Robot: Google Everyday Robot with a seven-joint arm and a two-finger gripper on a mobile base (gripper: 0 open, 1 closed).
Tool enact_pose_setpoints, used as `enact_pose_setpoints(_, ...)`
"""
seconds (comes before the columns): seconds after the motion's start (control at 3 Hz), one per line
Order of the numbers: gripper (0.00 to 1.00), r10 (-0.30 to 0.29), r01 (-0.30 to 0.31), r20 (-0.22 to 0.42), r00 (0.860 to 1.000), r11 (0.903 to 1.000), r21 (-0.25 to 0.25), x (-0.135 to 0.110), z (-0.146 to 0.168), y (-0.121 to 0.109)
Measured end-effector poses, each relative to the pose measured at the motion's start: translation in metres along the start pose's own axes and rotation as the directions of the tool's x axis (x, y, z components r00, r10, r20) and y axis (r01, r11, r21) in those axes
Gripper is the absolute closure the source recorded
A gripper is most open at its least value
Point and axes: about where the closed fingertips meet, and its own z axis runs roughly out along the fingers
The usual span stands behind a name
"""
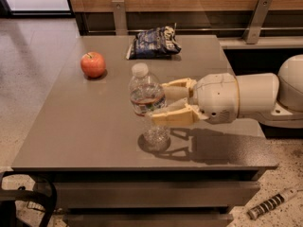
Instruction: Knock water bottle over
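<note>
Camera view, near to far: striped cylindrical object (271, 205) on the speckled floor bottom right, dark curved item (23, 202) bottom left. Grey table (80, 131) fills the middle. Water bottle (144, 96) is held at a slight tilt near the table's front centre, white cap on top, shadow at its base. Gripper (158, 103) comes in from the right at bottle mid-height, fingers closed on the bottle, one finger (170, 117) crossing in front of the bottle, the other (179, 85) behind it. White arm (255, 98) extends right. Further back, red apple (93, 64) at left, well apart from the bottle. Dark snack bag (154, 42) near the far edge.
</note>
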Motion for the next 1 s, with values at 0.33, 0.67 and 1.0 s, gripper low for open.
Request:
enact_pose_setpoints(0.33, 1.0, -0.042, 0.046, -0.098, 0.994, 0.9983, 0.037, -0.015, -0.015, -0.007)
enact_pose_setpoints(0.67, 1.0, -0.087, 0.103, -0.218, 0.972, 0.9927, 0.063, -0.026, -0.022, -0.016)
enact_pose_setpoints(1.0, 1.0, -0.114, 0.145, -0.321, 0.94, 0.9866, 0.075, -0.028, -0.023, -0.025)
